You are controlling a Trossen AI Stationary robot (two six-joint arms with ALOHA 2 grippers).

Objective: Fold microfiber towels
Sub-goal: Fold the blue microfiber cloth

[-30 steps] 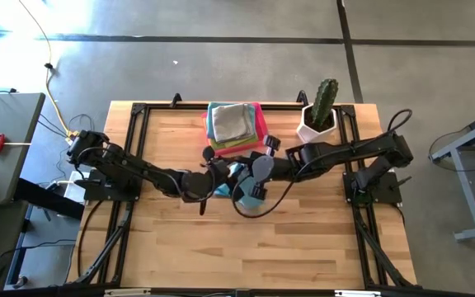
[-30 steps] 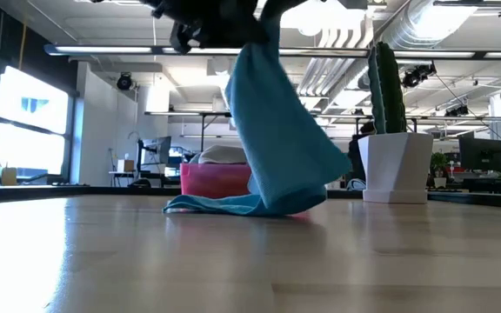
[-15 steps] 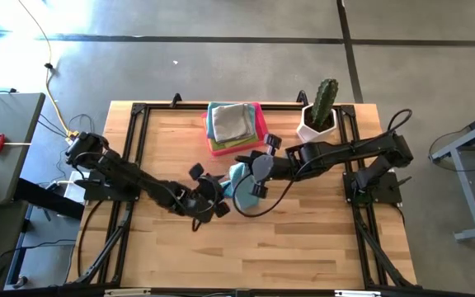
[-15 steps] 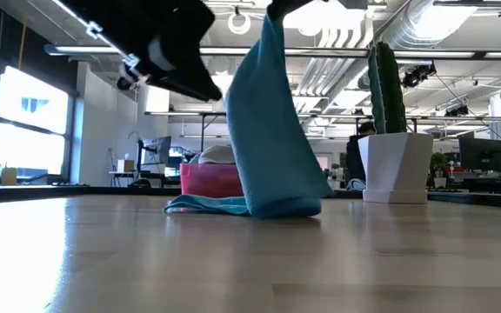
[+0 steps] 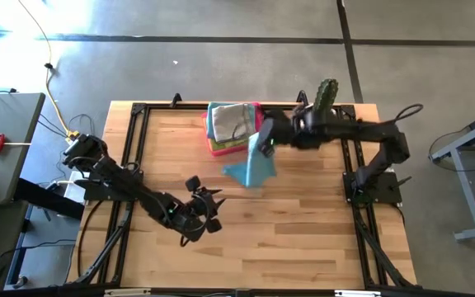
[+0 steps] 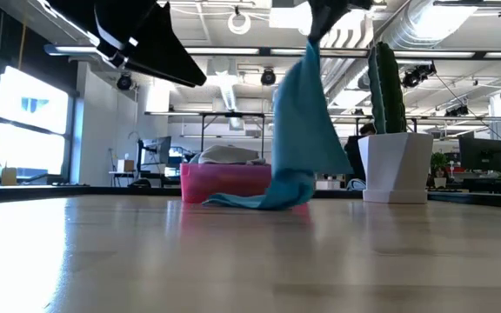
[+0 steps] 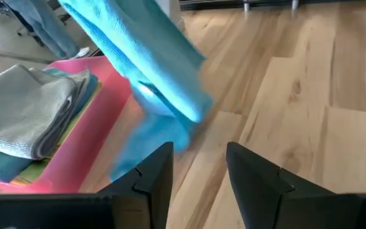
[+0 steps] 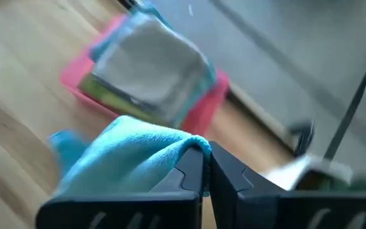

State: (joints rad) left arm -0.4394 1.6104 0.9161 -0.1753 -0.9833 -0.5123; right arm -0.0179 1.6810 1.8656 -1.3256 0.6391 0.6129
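Note:
A teal-blue microfiber towel (image 5: pixel 254 161) hangs from my right gripper (image 5: pixel 264 140), which is shut on it high over the table's far middle, in front of the pink tray (image 5: pixel 258 111). The tray holds a stack of folded towels with a grey one (image 5: pixel 229 120) on top. My left gripper (image 5: pixel 211 208) stands open, with nothing between its fingers (image 7: pixel 157 175), nearer the table's middle and apart from the hanging towel (image 7: pixel 145 57). My right gripper pinches a bunched top part of the teal towel (image 8: pixel 182 145) between its two fingers, which slant downward. The towel (image 6: pixel 307 113) hangs slack below the fingers. Its lower end (image 6: pixel 246 201) lies on the table just in front of the pink tray.
A cactus in a white pot (image 5: pixel 322 107) stands at the far right, close to my right arm. A black frame (image 5: pixel 134 140) runs around the wooden table. The near half of the tabletop (image 5: pixel 254 247) is bare wood.
My right gripper has gone up and toward the far right, turning as it went, with the teal towel. The towel's lower end has slid along the table toward the pink tray. My left gripper has drawn away from the towel toward the near edge and sunk lower.

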